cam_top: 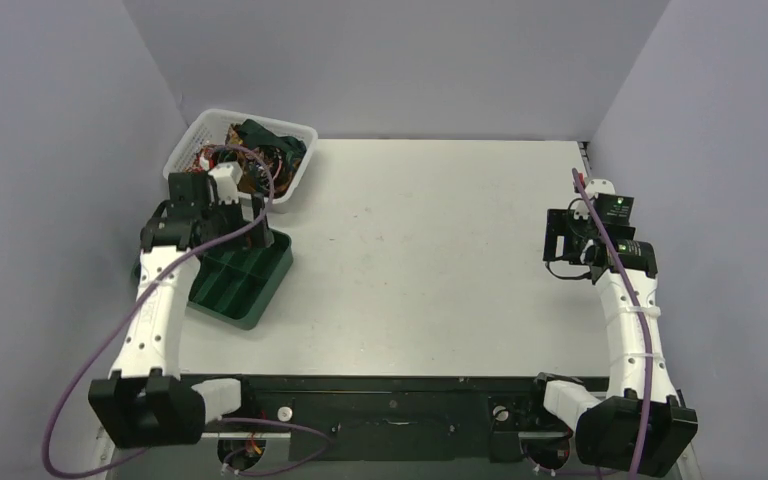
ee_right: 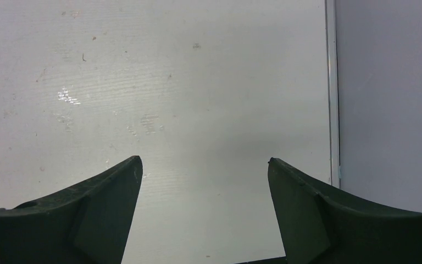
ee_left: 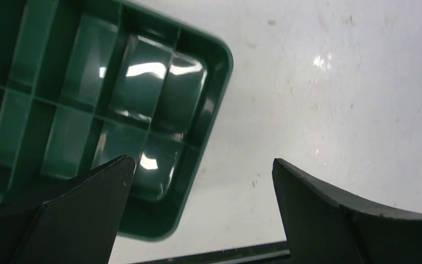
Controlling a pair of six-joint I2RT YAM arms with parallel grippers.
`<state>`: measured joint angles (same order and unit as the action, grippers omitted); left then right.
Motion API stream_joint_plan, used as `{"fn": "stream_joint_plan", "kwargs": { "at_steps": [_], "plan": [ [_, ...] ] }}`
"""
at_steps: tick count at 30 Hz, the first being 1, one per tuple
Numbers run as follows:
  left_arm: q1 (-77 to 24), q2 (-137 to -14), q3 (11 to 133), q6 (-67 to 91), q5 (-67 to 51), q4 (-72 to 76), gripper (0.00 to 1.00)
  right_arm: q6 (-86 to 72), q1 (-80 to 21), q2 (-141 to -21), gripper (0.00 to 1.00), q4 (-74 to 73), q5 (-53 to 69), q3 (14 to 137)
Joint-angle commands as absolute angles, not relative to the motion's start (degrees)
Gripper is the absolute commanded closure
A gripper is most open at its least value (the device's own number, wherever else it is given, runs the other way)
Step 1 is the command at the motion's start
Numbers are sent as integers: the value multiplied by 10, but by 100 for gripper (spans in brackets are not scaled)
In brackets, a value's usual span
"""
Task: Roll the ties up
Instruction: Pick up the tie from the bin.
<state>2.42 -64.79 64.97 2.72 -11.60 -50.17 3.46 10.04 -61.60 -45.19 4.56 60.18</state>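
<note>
The ties [cam_top: 263, 148] are lying heaped in a white mesh basket [cam_top: 188, 143], which is sitting at about 10 o'clock on the table [cam_top: 430, 250], close to the far left corner. A dark green piece is showing on top of the heap, with red and brown patterned cloth bunching under it. How many ties are in the heap cannot be told. Neither claw is touching them.

Just toward 6 o'clock from the basket, a green compartment tray [cam_top: 250, 290] is resting at a slant near the table's 9 o'clock edge. The left claw [ee_left: 203, 161] is hovering above this tray's corner with its jaws standing wide apart and nothing between them. In the left wrist view, one finger [ee_left: 82, 214] is hanging over the tray's glossy corner compartments, while the other is hanging over bare white table beside the tray's rim. A purple cable [cam_top: 85, 375] is looping from the left arm's base up along the arm toward the basket.

The right claw [ee_right: 204, 160] is hanging at about 3 o'clock, well apart from the basket and the tray, near the table's right edge. Its jaws are also spreading wide, gripping nothing, and only scuffed white table is showing beneath them, with the grey wall [ee_right: 390, 99] rising just beyond the edge.
</note>
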Motion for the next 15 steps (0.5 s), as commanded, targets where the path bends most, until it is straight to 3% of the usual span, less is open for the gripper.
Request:
{"fn": "stream_joint_plan", "kwargs": {
  "at_steps": [1,10,15],
  "plan": [
    [26,-775,803,74,-88,-426,3,52,99,-623,20,-448,58,644],
    [27,-1079,1122,-3,-83,-399,3,72,98,-672,20,-452,117,710],
    [28,-1220,1309,-59,-78,-455,1,77,98,-699,20,-454,132,740]
  ]
}}
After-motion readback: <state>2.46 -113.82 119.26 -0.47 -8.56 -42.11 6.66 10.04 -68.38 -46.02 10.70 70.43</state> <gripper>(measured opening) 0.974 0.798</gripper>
